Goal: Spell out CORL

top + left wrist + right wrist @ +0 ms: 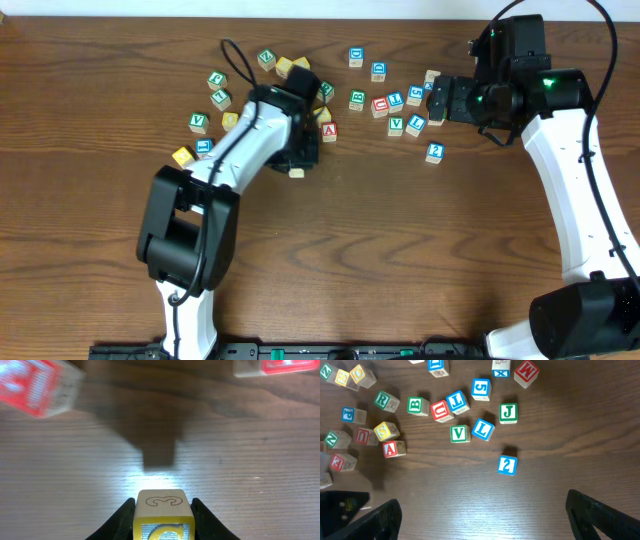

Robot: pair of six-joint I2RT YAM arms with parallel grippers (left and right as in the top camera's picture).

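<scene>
The views show the left gripper clamped on a yellow block at the open tabletop, the right gripper spread wide and empty, and no CORL row started yet.

The hand is over the counter, fingers spread wide. Just ahead, between them, lies the 2 block, alone. Farther ahead sit L, V and J, close together.

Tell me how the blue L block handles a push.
The blue L block looks rigid and flat-faced, so it should slide, not roll. Skewed beside the green V block, it may spin or nudge that.
</scene>
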